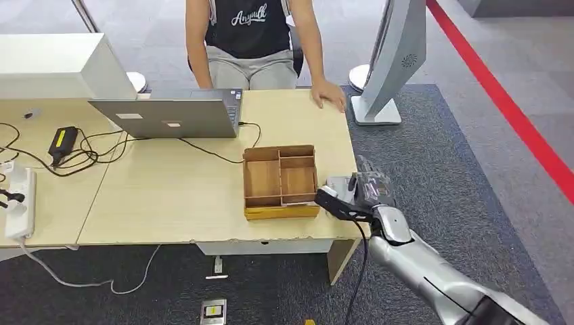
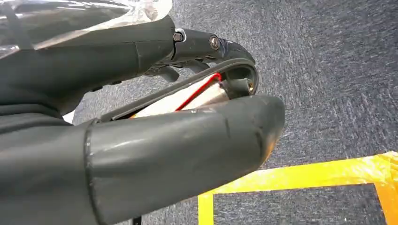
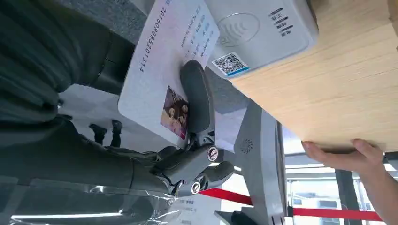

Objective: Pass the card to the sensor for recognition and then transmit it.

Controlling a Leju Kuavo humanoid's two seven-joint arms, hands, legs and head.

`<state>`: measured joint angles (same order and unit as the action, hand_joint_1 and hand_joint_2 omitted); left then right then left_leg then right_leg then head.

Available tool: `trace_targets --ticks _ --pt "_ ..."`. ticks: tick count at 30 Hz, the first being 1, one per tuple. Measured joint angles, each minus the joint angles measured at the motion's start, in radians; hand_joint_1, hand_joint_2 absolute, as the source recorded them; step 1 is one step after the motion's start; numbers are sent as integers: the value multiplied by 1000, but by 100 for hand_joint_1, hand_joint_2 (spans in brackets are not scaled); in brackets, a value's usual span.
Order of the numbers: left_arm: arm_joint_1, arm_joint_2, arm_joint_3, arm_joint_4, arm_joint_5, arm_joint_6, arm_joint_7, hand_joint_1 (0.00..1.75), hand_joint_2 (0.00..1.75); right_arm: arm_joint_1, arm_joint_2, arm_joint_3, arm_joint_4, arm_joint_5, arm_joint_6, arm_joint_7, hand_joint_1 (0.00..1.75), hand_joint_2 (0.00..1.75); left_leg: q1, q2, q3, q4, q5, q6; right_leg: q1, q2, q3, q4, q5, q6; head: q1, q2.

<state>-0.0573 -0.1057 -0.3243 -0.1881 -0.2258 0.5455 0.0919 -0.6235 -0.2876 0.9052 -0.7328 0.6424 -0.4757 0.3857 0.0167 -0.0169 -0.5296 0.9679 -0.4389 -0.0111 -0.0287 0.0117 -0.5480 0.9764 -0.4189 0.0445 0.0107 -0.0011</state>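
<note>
My right hand [image 1: 362, 193] hovers at the table's right front corner, over the white card sensor [image 1: 336, 187]. In the right wrist view the hand [image 3: 94, 159] holds a white ID card [image 3: 159, 56] with a small photo and printed numbers, one dark finger [image 3: 197, 98] pressed across its face. The card's far end lies close over the sensor [image 3: 258, 33], which bears a contactless mark and a QR sticker. My left hand [image 2: 155, 140] hangs above grey carpet; its thick thumb hides most of the fingers, and one finger curls in near the thumb.
A wooden divided tray [image 1: 279, 181] stands just left of the sensor. A laptop [image 1: 169, 115] with cables sits at the back of the table [image 1: 169, 203]. A person [image 1: 250, 40] sits behind it, one hand [image 1: 329, 95] on the table edge. A white pedestal [image 1: 396, 61] stands to the right.
</note>
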Motion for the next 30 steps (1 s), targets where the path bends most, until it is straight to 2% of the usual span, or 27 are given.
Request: trace_targets --ticks 24,30 --pt "0 0 -13 -1 1 6 -12 0 0 12 -21 -29 1 1 -23 0 175 175 0 0 1 0 0 0 0 0 1 0 0 0 0 0" --pt "0 1 -22 -2 11 9 -19 0 0 10 -31 -38 -25 33 -22 23 175 175 0 0 0 0 0 0 0 0 1 0 0 0 0 0"
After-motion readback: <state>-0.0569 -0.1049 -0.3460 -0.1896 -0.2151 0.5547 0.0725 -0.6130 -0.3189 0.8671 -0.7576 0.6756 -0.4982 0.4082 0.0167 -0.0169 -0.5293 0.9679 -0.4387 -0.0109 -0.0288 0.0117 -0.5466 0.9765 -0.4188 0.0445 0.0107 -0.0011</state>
